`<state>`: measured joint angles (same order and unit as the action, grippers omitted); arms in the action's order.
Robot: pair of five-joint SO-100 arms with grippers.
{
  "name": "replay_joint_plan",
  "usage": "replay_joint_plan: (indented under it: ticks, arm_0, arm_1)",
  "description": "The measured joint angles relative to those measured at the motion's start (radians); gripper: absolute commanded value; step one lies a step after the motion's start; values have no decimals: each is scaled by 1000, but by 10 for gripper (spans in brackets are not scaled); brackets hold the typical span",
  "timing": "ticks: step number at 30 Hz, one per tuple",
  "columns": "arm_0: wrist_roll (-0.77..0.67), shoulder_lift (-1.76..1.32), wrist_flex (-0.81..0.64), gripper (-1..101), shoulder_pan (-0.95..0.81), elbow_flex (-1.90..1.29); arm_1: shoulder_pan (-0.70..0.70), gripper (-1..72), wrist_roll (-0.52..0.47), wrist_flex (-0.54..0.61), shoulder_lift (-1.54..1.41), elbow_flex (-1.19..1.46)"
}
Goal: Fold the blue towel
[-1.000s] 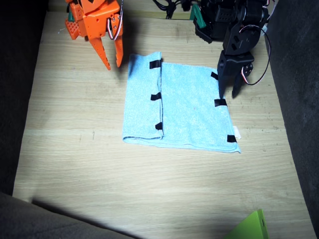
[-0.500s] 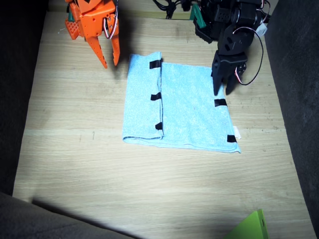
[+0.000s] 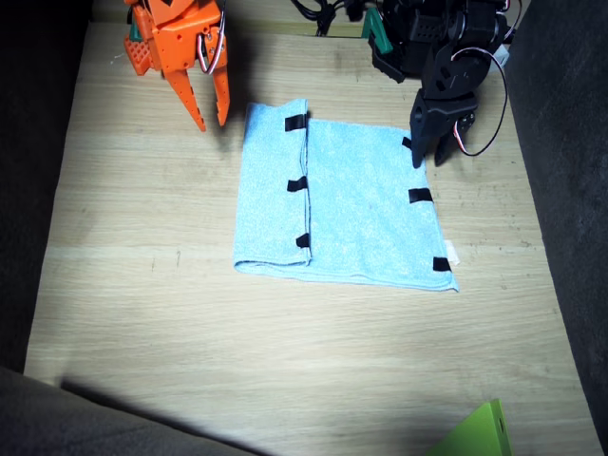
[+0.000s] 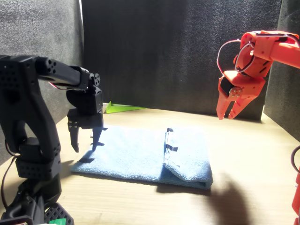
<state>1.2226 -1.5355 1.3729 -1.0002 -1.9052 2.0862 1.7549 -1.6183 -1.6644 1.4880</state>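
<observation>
blue towel (image 3: 366, 214) partly folded, tag unreadable | left arm fingers (image 4: 86, 138) apart | right arm fingers (image 3: 211, 109) apart

Blue towel (image 3: 342, 204) flat at table (image 3: 142, 285) centre, one side folded over onto itself, left gripper (image 3: 427, 155) above the towel's far corner on its unfolded side, right gripper (image 3: 209, 114) raised off the table beyond the folded side's far corner

Blue towel (image 3: 356, 204): light turquoise terry, black tape tabs (image 3: 296, 183), small white tag (image 3: 453, 255). Right arm (image 3: 176, 43): orange. Left arm (image 3: 446, 57): black. Surface (image 3: 285, 361): pale wood grain. Green sheet (image 3: 475, 435) at edge. Backdrop dark grey.
</observation>
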Motion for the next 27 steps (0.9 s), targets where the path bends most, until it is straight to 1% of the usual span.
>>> replay_joint_plan:
  ticks: [5, 17, 22, 27]
  arm_0:
    - [8, -2, 15, 251, -21, 29]
    - [8, 74, 46, 243, 6, 115]
    - [9, 84, 34, 238, 38, 124]
    - [0, 121, -23, 237, 54, 110]
  arm_1:
    - [20, 150, 0, 9, 8, 0]
    - [20, 150, -2, 31, 48, 0]
    - [18, 150, -2, 31, 64, 0]
    - [17, 149, -2, 49, 67, 0]
